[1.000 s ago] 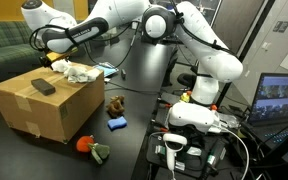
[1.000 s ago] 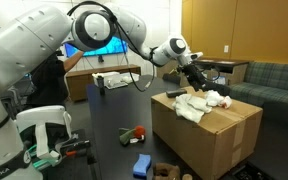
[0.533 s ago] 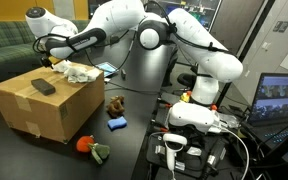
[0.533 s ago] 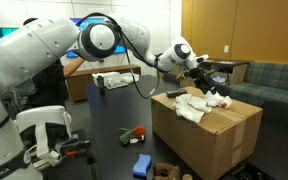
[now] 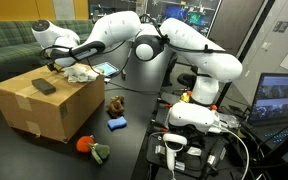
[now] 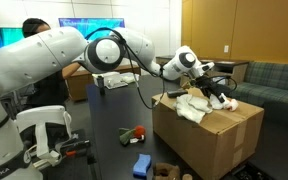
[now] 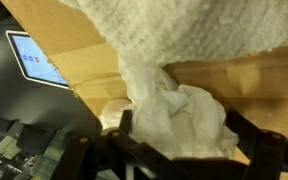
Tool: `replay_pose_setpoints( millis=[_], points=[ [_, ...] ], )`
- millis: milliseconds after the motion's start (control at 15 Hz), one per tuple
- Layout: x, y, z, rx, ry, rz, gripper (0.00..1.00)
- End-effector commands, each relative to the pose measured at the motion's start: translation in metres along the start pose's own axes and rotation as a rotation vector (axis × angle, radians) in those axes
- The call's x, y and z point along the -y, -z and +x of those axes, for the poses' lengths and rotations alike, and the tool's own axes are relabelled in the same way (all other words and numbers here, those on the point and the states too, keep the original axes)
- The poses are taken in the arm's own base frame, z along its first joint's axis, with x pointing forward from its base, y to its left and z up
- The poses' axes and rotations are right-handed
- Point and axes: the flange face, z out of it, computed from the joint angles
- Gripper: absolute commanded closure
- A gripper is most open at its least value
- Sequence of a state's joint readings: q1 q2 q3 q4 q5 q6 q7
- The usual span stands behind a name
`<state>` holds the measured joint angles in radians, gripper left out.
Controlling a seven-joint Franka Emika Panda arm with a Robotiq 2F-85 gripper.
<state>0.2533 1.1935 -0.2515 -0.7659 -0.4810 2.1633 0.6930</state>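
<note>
My gripper (image 7: 179, 135) stands with its jaws spread wide on either side of a crumpled white cloth (image 7: 189, 105). The cloth lies on top of the cardboard box (image 5: 44, 108), apart from a small black thing (image 5: 45, 86).

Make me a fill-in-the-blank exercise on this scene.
The gripper straddles a crumpled cloth that is ___.
The box under it is made of ___.
A small black object lies on ___ of the box.
The small block beside the box is ___.
Missing words: white; cardboard; top; blue.
</note>
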Motion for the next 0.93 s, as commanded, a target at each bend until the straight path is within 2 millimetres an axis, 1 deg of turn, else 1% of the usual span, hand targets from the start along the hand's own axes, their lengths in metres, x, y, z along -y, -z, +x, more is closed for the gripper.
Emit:
replay_pose_setpoints(
  millis=[0,333,467,667,800,867],
  points=[
    [-0.001,-0.002,0.008,-0.016,-0.003,0.014,0.38],
    [0.003,0.010,0.010,-0.018,0.007,0.036,0.77],
    [0.006,0.018,0.011,-0.014,0.013,0.052,0.89],
    [0.011,0.041,0.016,-0.027,0.016,0.085,0.93],
    [0.019,0.065,0.019,-0.052,0.016,0.108,0.90],
    [0.020,0.079,0.022,-0.060,0.015,0.119,0.91]
  ],
)
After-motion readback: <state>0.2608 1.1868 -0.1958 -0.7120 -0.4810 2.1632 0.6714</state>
